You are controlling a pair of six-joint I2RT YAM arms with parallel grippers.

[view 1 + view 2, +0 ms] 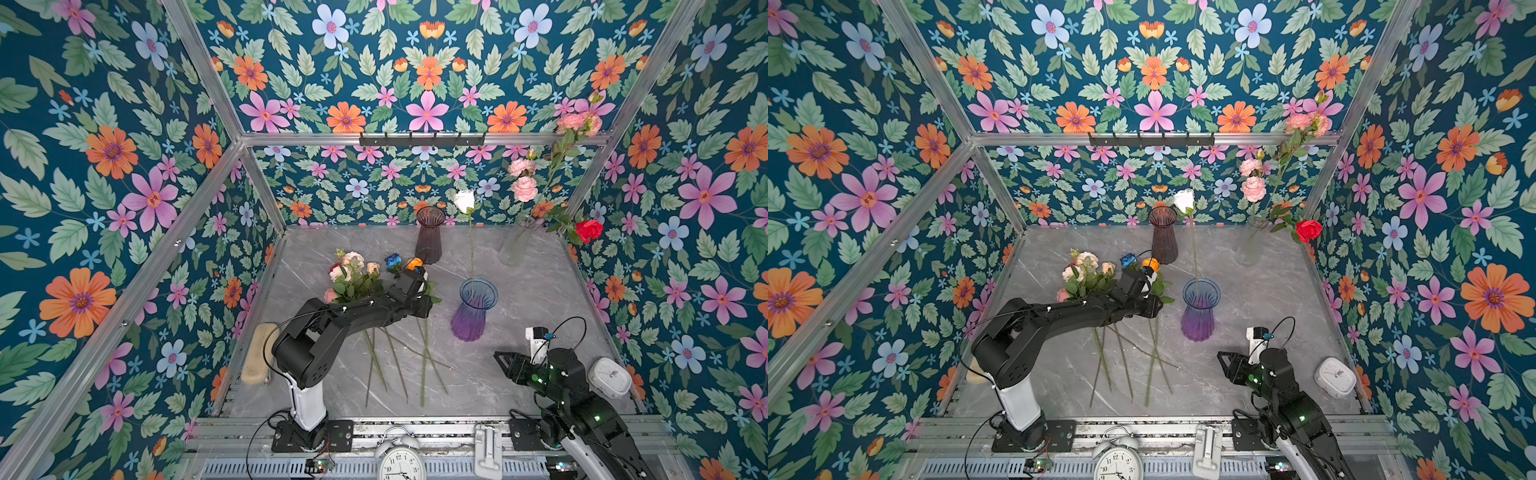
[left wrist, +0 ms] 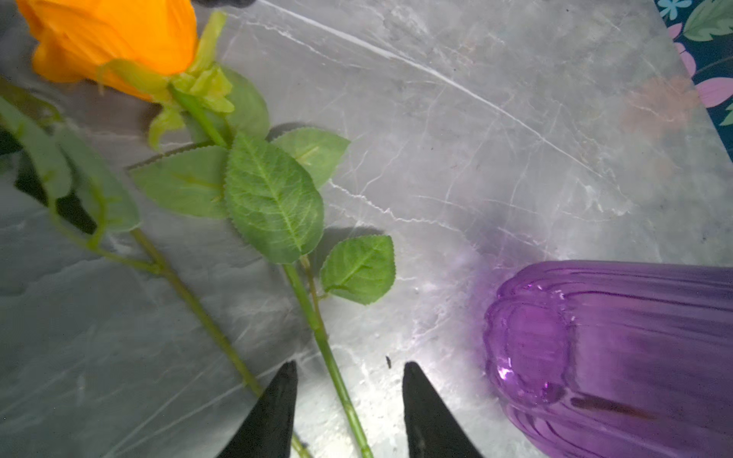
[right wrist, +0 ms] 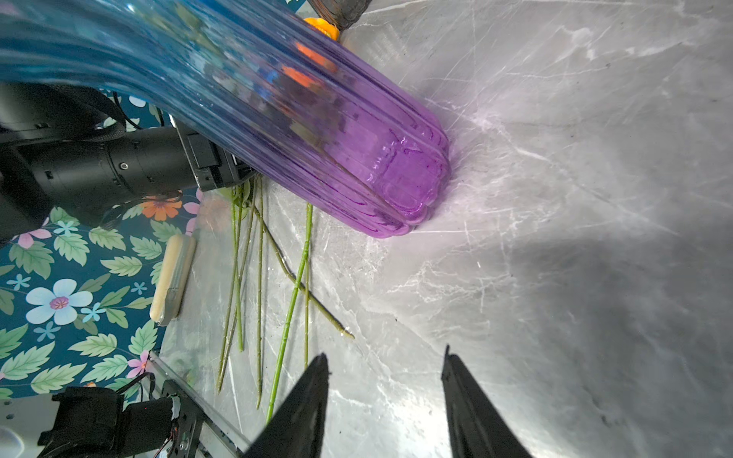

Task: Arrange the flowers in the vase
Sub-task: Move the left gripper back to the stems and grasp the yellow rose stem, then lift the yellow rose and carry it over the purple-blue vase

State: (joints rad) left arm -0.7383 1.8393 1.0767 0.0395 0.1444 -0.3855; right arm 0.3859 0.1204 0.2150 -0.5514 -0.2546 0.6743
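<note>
Left wrist view — left gripper [image 2: 350, 363] spread astride the orange rose [image 2: 119, 39] stem, not pinching it; right gripper [image 3: 384, 351] likewise spread — empty.

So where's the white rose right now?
In both top views the white rose stands in the purple vase, just right of centre, its bloom between the dark vase and the clear vase behind.

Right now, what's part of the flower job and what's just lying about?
Job: loose flowers, orange rose, purple vase holding white rose, clear vase with pink blooms and red rose, empty dark vase.
Lying about: alarm clock, white clock, beige tool, hook rail.
</note>
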